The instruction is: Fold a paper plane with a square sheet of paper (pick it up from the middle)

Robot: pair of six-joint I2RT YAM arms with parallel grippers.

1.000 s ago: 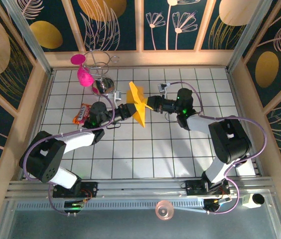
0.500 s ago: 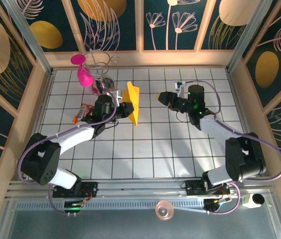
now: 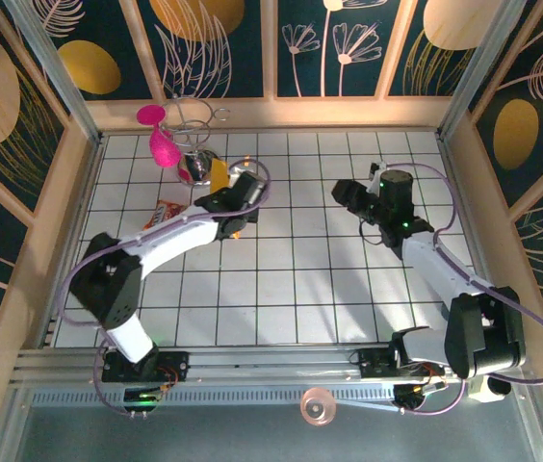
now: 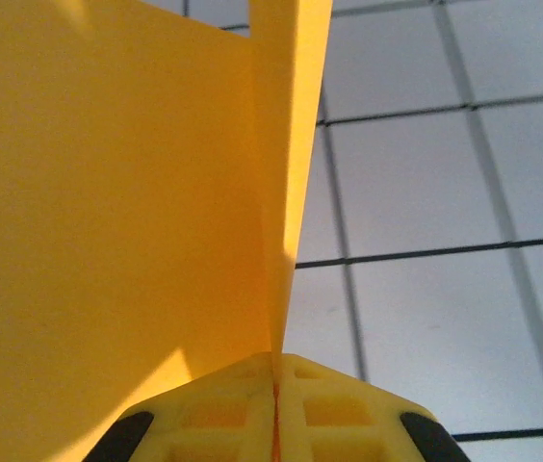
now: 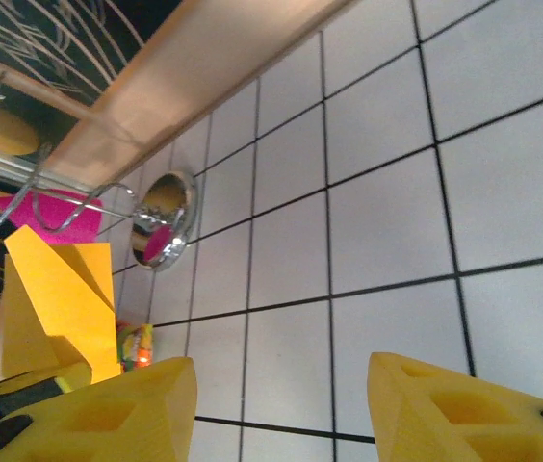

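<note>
The paper plane point(image 3: 219, 176) is orange-yellow paper folded along a centre crease, held on edge above the tiles at the back left. My left gripper point(image 3: 219, 192) is shut on its crease. In the left wrist view the folded layers point(image 4: 108, 192) rise straight out of the closed left gripper point(image 4: 276, 371). My right gripper point(image 3: 342, 192) stands open about two tiles to the right of the paper, with nothing between its fingers. In the right wrist view the right gripper point(image 5: 281, 371) frames bare tiles, and the paper plane point(image 5: 60, 289) stands at the far left.
A red-and-yellow snack packet point(image 3: 161, 214) lies left of the left gripper. A wire stand with a chrome base point(image 3: 194, 164) and a pink object point(image 3: 163, 144) stand at the back left, close behind the paper. Wooden walls point(image 3: 271, 113) ring the tiled table.
My right gripper has opened, let go of the paper and drawn back to the right. The left arm has carried the paper to the back left, towards the wire stand.
</note>
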